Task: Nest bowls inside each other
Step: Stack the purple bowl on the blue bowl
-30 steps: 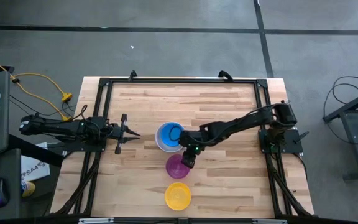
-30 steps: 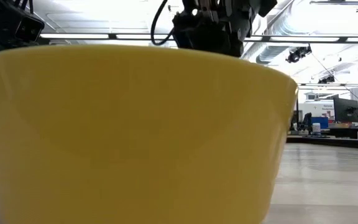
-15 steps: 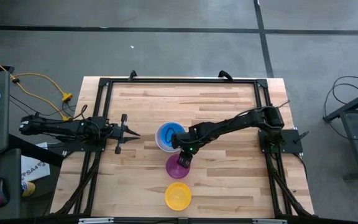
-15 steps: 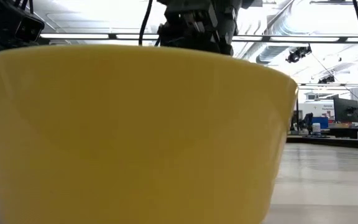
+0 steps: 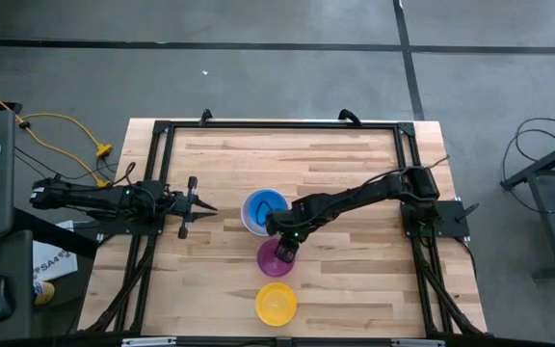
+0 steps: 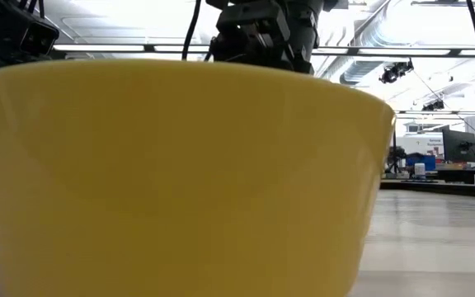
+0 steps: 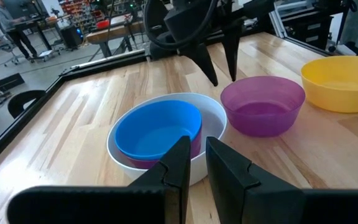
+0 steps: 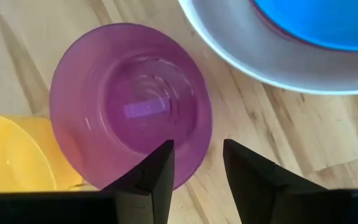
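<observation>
Right gripper [image 5: 283, 250]: fingers spread, straddling the near rim of the purple bowl [image 5: 275, 258], nothing gripped | Left gripper [image 5: 203, 206]: nearly closed, empty, parked at table's left | Blue bowl [image 5: 264, 207]: nested with a pink-red one inside white bowl [image 5: 250, 224], mid-table | Yellow bowl [image 5: 276, 303]: alone, front edge

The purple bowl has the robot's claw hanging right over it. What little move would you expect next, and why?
Probably a short drop straight down, so the open right gripper straddles the rim of the purple bowl and can close on it. Its fingers stand apart above that rim, the bowl sits alone on the table, and the blue bowl is already nested in the white bowl.
</observation>
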